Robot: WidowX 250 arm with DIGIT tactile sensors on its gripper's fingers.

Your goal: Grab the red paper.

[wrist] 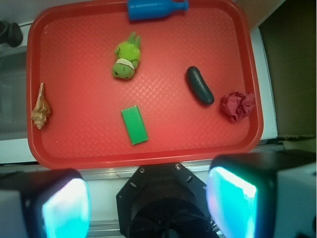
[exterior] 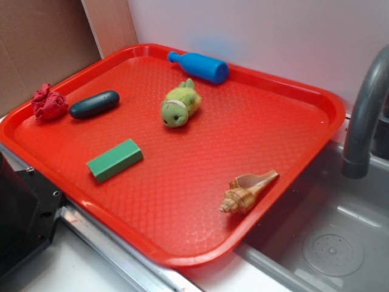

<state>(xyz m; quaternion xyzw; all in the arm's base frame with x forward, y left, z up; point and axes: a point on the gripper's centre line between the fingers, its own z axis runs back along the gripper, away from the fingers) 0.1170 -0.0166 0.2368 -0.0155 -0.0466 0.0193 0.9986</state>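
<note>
The red paper (exterior: 49, 103) is a dark crimson crumpled wad lying at the left corner of the red tray (exterior: 285, 115), right beside a dark oblong object (exterior: 94, 104). In the wrist view the red paper (wrist: 237, 105) sits near the tray's (wrist: 74, 64) right rim. My gripper (wrist: 148, 206) hovers high above the near side, outside the tray, well away from the paper. Its fingers (wrist: 233, 206) stand wide apart and hold nothing. The exterior view does not show the gripper.
On the tray lie a green plush toy (exterior: 180, 105), a blue bottle (exterior: 199, 66), a green block (exterior: 115, 160) and a seashell (exterior: 248, 191). A sink with a grey faucet (exterior: 364, 115) lies to the right. The robot's black base (wrist: 166, 203) is below the gripper.
</note>
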